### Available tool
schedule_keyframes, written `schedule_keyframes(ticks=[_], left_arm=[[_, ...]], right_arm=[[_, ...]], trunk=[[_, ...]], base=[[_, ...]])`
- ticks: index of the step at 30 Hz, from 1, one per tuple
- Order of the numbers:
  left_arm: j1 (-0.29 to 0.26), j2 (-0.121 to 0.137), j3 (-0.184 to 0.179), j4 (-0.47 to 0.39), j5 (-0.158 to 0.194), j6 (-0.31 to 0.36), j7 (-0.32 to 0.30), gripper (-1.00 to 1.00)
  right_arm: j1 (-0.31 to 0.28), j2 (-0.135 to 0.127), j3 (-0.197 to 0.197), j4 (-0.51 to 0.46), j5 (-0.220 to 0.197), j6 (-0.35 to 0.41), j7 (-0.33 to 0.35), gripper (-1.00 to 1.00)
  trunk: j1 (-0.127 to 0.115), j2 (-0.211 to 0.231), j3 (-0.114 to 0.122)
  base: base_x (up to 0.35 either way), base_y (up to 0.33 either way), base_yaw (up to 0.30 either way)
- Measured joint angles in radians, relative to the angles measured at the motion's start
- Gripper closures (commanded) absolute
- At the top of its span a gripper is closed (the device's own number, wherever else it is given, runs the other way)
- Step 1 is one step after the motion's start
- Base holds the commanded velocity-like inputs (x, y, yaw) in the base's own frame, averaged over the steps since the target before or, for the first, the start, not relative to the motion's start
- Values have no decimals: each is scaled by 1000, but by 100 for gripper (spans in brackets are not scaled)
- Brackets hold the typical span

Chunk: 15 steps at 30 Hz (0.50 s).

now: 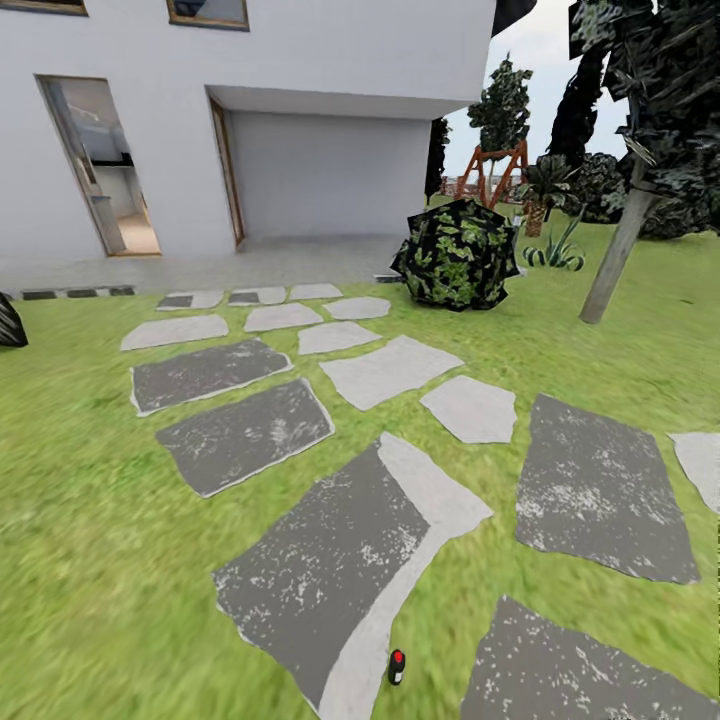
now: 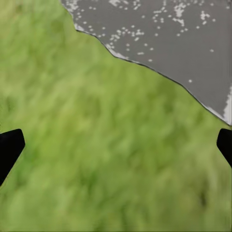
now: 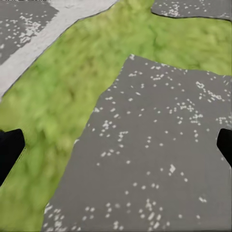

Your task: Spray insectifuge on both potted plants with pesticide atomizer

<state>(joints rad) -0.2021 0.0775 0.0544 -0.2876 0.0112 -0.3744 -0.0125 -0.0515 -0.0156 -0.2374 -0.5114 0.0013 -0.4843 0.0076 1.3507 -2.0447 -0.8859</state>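
I look over the garden lawn [image 1: 80,500], which is crossed by flat grey stepping stones [image 1: 245,435]. The pesticide atomizer is in view, but both potted plants are out of view. In the left wrist view my left gripper [image 2: 116,147] is open over grass, its black fingertips [image 2: 9,150] far apart and nothing between them. My right gripper [image 3: 116,147] is open too, hanging over a dark speckled stone [image 3: 154,159] beside a strip of grass.
A white house [image 1: 330,60] with an open doorway [image 1: 105,170] and a recessed bay stands behind. A dark leafy bush [image 1: 455,255] and a leaning tree trunk [image 1: 615,255] rise at the right. The small black atomizer with a red top [image 1: 397,665] sits on the grass beside a near stone.
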Motion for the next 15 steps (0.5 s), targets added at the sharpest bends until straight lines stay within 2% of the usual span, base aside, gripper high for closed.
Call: schedule_keyframes(ticks=[5,15], left_arm=[[0,-1,0,0,0,0,0,-100],[0,-1,0,0,0,0,0,-100]], right_arm=[[0,0,-1,1,0,0,1,-100],[0,0,-1,1,0,0,0,-100]], trunk=[[0,0,0],[0,0,0]], base=[[108,302,-263],[-5,300,-266]])
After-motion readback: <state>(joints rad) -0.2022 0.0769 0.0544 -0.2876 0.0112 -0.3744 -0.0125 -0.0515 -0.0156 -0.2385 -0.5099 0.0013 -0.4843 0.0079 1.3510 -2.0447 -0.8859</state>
